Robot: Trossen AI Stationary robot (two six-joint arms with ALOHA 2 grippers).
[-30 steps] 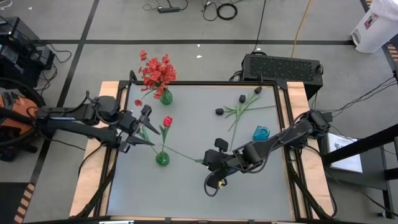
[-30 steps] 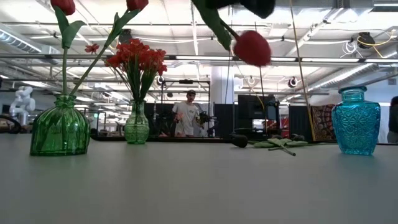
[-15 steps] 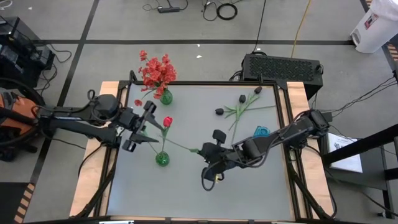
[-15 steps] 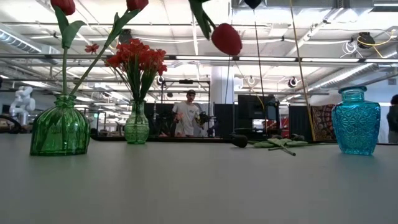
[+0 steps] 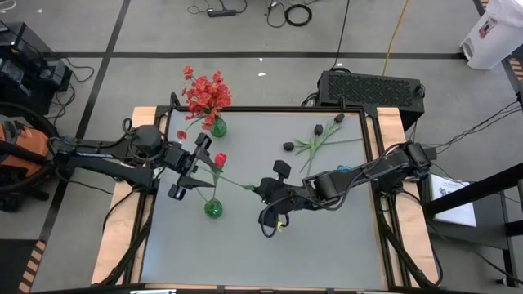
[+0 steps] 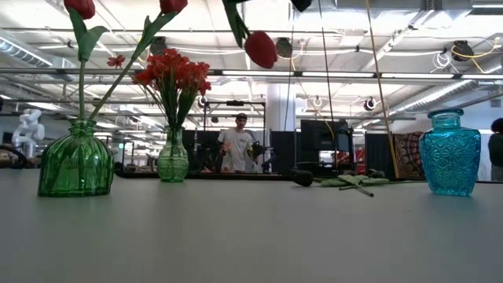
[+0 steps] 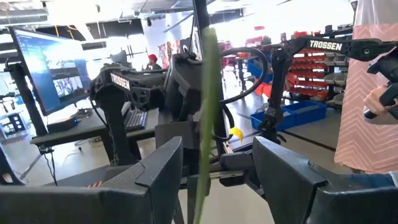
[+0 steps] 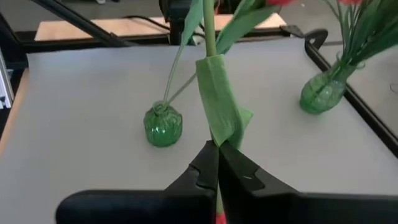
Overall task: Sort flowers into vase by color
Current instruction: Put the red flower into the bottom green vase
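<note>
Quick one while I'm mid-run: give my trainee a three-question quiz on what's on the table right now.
1. True or false: the right gripper is shut on the tulip stem.
2. Which vase has no flowers in it? A) round green vase B) blue vase C) slim green vase
3. Fill in: the left gripper is ____, with the stem between its fingers.

Key: 1 true. 2 B; the round green vase holds tulips, the slim one the red spray. 3 open.
</note>
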